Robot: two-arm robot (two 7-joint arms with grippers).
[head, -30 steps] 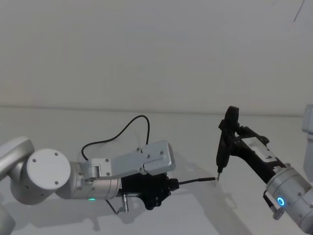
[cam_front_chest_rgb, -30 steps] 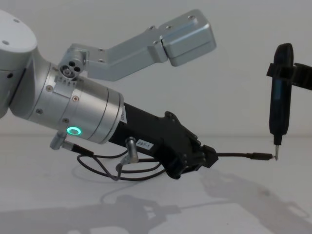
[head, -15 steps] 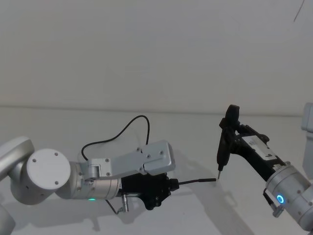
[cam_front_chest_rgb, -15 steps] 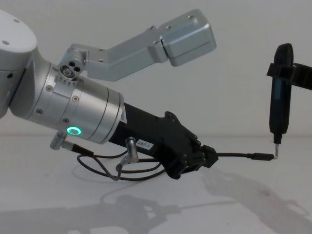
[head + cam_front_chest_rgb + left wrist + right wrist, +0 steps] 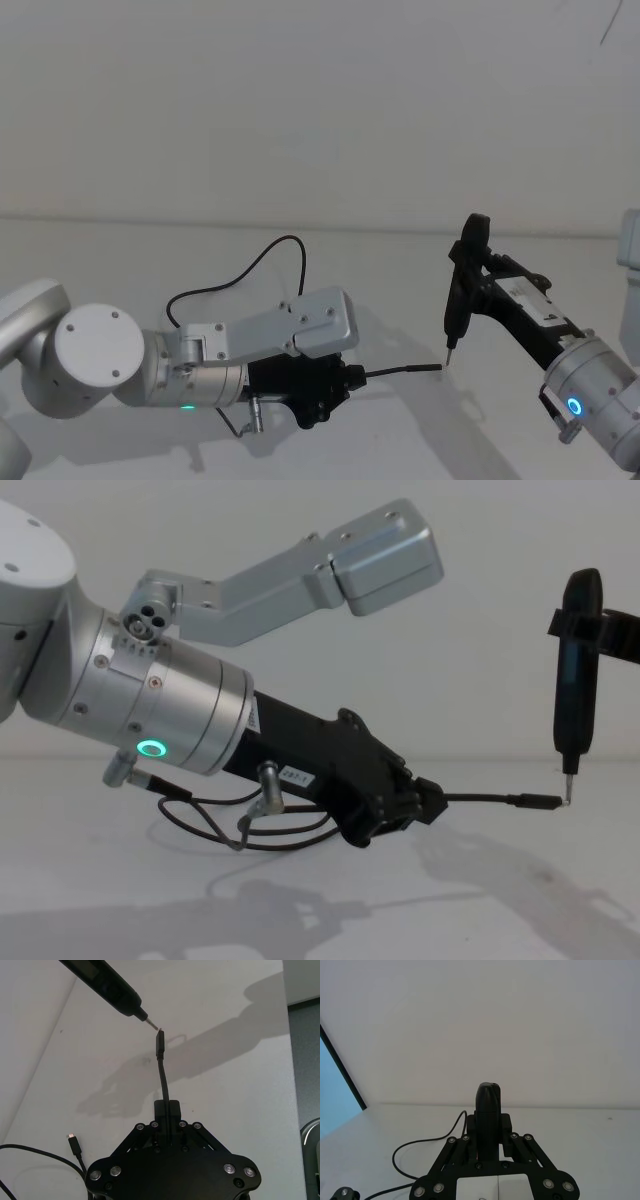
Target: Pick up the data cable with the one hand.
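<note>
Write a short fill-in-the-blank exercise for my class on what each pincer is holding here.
The left pincer is shut on the data cable just behind its ____.
The right pincer grips a black tool that stands ____.
The ring light on the left arm glows ____.
Missing words: plug; upright; green.

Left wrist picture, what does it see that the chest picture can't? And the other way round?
The left wrist view, unlike the chest view, has a second small plug lying on the table. The chest view, unlike the wrist one, has the green ring light on the left arm, and the right tool gripping the black screwdriver. Both have the left tool shut on the data cable, its plug end close to the screwdriver's metal tip.
</note>
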